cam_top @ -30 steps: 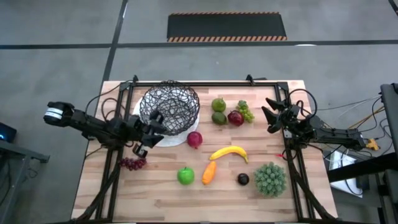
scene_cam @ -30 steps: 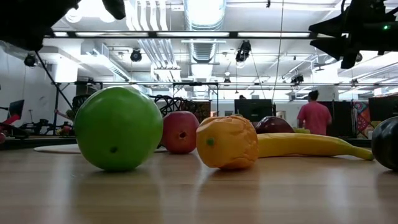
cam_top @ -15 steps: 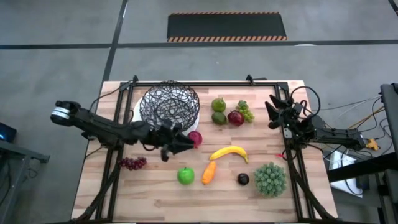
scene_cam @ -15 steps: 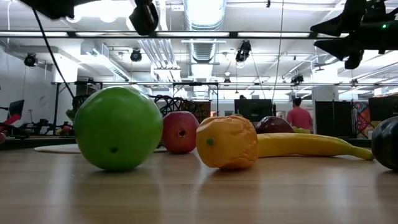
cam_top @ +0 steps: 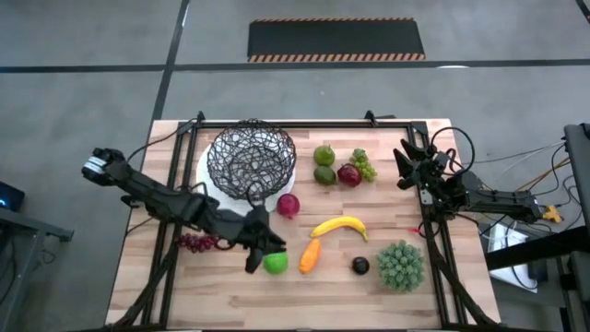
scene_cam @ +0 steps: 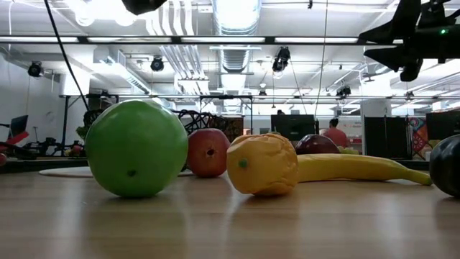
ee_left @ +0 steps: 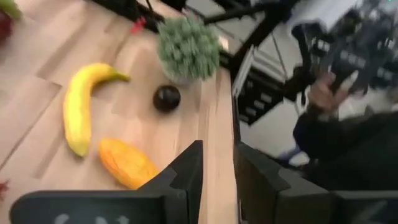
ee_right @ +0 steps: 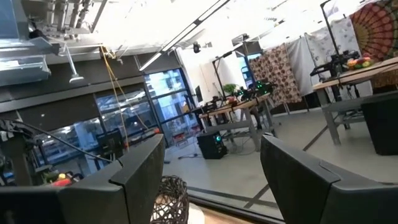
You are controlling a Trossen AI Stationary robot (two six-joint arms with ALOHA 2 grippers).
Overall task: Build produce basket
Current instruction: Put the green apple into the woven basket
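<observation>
Not much progress to report, honestly. The basket (cam_top: 252, 159) is seen upper left of centre in the high view, sitting on a white plate (cam_top: 208, 183), and nothing can be made out inside the wire mesh, so the filling looks basically unstarted.

All the produce is spread on the table (cam_top: 147, 295): the green apple (cam_top: 276, 263) lower centre, the orange piece (cam_top: 310, 255) just right of it, the banana (cam_top: 340, 226) above that, a dark plum (cam_top: 360, 266) next to the spiky green ball (cam_top: 400, 265) at lower right. A red fruit (cam_top: 289, 206) is parked just below the basket, purple grapes (cam_top: 194, 243) lie at middle left, and a cluster of pear (cam_top: 324, 155), another red fruit (cam_top: 348, 174) and green grapes (cam_top: 364, 164) sits upper right of centre.

The left gripper (cam_top: 259, 254) is still high above the table, its fingers (ee_left: 186, 177) drawn close together with only a thin gap, and nothing is held. Probably the apple is being lined up first.

The right gripper (cam_top: 404, 166) is parked at the right edge, fingers spread wide, empty.
</observation>
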